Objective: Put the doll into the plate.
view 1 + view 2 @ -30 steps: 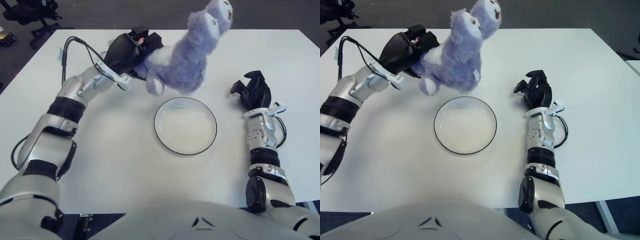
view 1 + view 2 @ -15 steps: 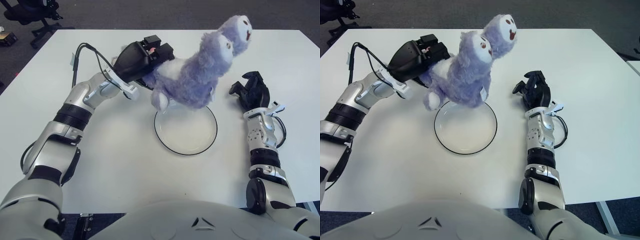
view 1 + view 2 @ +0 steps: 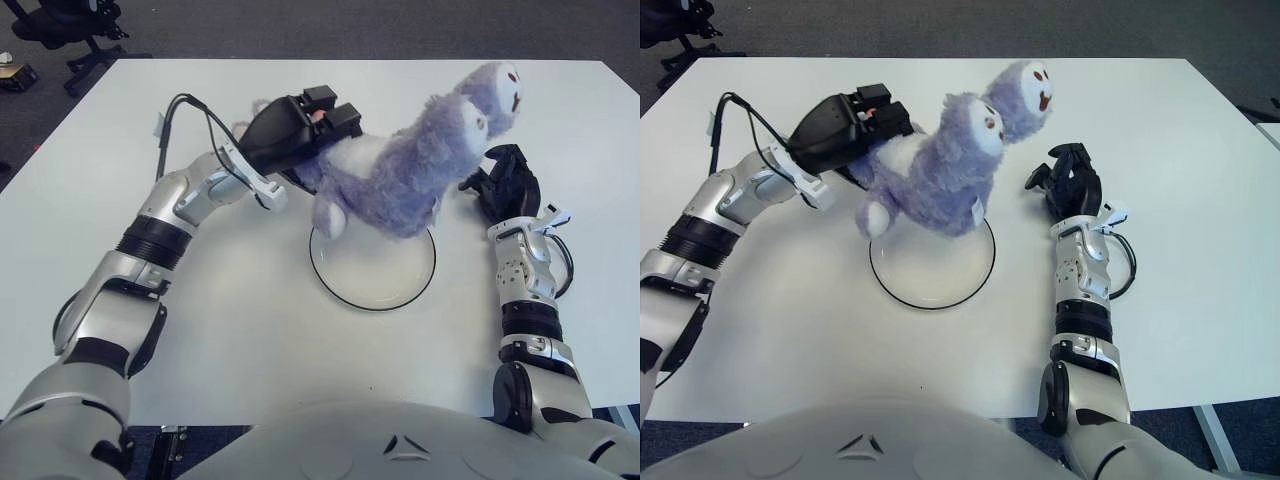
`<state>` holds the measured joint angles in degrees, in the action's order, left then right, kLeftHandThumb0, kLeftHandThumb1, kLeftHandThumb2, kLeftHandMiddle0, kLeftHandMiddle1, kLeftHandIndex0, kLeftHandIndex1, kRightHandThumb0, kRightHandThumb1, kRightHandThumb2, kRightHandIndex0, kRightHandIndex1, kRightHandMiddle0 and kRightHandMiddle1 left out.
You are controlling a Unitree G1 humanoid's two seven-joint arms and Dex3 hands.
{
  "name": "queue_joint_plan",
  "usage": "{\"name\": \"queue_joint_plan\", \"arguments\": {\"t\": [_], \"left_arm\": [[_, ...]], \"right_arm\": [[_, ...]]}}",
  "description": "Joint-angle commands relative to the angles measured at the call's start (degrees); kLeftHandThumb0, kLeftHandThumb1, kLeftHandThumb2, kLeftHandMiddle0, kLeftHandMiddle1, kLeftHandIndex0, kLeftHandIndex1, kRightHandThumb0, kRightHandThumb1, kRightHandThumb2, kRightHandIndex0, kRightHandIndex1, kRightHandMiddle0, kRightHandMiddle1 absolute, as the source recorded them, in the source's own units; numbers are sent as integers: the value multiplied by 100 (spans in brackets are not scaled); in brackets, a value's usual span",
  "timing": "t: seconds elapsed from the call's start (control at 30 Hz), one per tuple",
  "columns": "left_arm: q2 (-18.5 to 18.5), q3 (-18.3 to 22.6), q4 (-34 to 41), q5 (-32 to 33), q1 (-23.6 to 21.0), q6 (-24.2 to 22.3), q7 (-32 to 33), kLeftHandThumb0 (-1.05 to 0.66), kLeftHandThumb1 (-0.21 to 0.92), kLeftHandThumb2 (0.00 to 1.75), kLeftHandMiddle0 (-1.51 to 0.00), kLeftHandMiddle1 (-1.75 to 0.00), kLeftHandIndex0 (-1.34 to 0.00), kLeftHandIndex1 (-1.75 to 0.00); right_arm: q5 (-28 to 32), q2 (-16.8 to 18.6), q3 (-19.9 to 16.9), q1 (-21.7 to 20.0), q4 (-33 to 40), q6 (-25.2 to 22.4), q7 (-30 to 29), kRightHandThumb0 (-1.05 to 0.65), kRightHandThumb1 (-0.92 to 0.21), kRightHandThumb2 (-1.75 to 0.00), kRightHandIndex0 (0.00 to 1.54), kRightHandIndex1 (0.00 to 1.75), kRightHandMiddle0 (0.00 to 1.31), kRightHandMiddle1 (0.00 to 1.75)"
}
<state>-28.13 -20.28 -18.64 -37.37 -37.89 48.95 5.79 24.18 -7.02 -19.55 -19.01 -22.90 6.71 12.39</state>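
White table: left hand holds fuzzy doll (purple).

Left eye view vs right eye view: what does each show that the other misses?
Left eye only: a small object on the floor at the far left edge, and more of the left arm near the shoulder.
Right eye only: a second white surface at the right edge, past the table.
Both: the left hand holding the doll over the plate, and the right hand right of the plate, holding nothing.
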Motion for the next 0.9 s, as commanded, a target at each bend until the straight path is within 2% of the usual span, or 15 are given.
{"name": "queue_joint_plan", "arguments": {"t": [0.0, 0.37, 0.53, 0.87], "left_arm": [[222, 15, -118, 356, 40, 226, -22, 2, 85, 19, -80, -175, -56, -175], [376, 101, -199, 329, 108, 398, -55, 2, 86, 17, -81, -175, -57, -175], [485, 39, -211, 53, 303, 396, 119, 1, 87, 16, -80, -175, -54, -175], [551, 2, -220, 178, 340, 258, -232, 0, 89, 14, -78, -175, -53, -175]], "right_arm": [[-64, 53, 45, 188, -16, -234, -113, -38, -72, -78, 84, 175, 32, 175], [-84, 46, 76, 215, 70, -315, -170, -38, -71, -79, 83, 175, 33, 175], [-105, 24, 103, 229, 119, -368, -188, -38, -71, -80, 83, 175, 33, 175], [-109, 14, 116, 243, 155, -405, -190, -38, -70, -81, 82, 175, 34, 175]]}}
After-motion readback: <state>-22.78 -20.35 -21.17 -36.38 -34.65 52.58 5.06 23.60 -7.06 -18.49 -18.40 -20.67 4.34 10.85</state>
